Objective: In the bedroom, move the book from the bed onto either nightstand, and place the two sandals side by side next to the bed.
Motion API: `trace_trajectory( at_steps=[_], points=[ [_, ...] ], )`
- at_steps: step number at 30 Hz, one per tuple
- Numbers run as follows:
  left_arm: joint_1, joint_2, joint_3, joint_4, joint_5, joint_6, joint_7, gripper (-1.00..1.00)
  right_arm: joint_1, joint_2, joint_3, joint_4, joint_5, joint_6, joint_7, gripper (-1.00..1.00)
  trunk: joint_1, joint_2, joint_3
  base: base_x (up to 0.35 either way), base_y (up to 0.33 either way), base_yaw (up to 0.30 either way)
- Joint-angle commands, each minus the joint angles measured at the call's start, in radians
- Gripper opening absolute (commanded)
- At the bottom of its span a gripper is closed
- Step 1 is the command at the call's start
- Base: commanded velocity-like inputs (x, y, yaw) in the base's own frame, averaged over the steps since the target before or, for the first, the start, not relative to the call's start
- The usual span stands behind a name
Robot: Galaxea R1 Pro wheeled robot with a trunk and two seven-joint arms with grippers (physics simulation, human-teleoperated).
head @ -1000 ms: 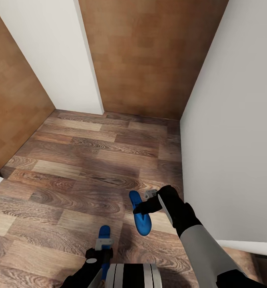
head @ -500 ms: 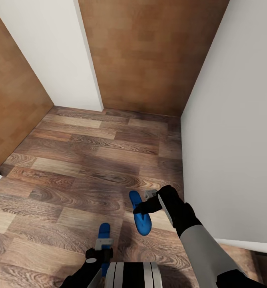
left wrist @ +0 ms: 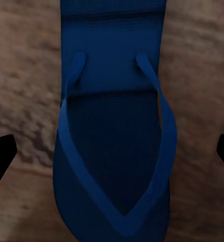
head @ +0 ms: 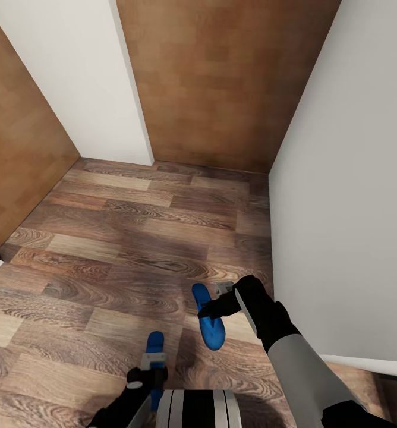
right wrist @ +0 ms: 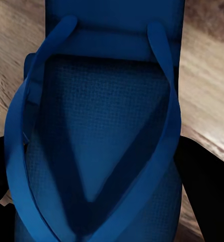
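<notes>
wood plank floor (head: 121, 249) boxed in by white and brown walls. the right gripper (head: 213, 309) is clamped on a blue sandal (head: 208, 321), carried at about 5 o'clock in the head view. the left gripper (head: 153, 371), near 6 o'clock, is open over the second blue sandal (head: 155, 348), black fingertips (left wrist: 1, 156) flanking it.

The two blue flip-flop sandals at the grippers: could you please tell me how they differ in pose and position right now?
The blue sandal in the right gripper sits farther forward over the wood floor; the blue sandal under the left gripper lies on the floor close to the robot's trunk. The right one shows nearly its full length in the head view and is angled slightly; the left one is largely hidden by its gripper. Both are blue flip-flops with V-shaped straps.
</notes>
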Motion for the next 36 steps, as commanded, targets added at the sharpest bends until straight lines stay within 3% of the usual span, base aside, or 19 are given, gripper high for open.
trace_trajectory(
  at_steps=[1,6,11,18,24,36],
  points=[
    [-0.002,0.001,-0.009,-0.003,0.018,0.005,0.008,1.00,0.000,0.000,0.000,-0.001,0.009,0.003,0.007,-1.00,0.000,0.000,-0.001,0.000,0.000,0.000],
    [-0.025,0.003,-0.011,0.002,0.087,0.006,0.007,1.00,0.000,0.000,0.001,-0.001,0.009,0.003,0.007,-1.00,0.000,0.000,-0.001,0.000,0.000,0.000],
    [-0.031,0.004,-0.012,0.005,0.107,0.007,0.006,1.00,0.000,0.000,0.002,-0.001,0.009,0.003,0.007,-1.00,0.002,-0.001,-0.016,0.000,0.000,0.000],
    [-0.033,0.004,-0.012,0.004,0.112,0.005,0.006,1.00,0.000,0.000,0.003,-0.001,0.009,0.003,0.008,-1.00,0.002,-0.001,-0.020,0.000,0.000,0.000],
    [-0.033,0.004,-0.012,0.004,0.112,0.004,0.005,1.00,0.000,0.000,0.003,-0.001,0.009,0.003,0.007,-1.00,0.005,-0.003,-0.043,0.000,0.000,0.000],
    [-0.033,0.005,-0.012,-0.001,0.111,0.001,0.005,1.00,0.000,0.000,0.003,-0.001,0.009,0.003,0.007,-1.00,0.005,-0.003,-0.043,0.000,0.000,0.000]
  ],
)
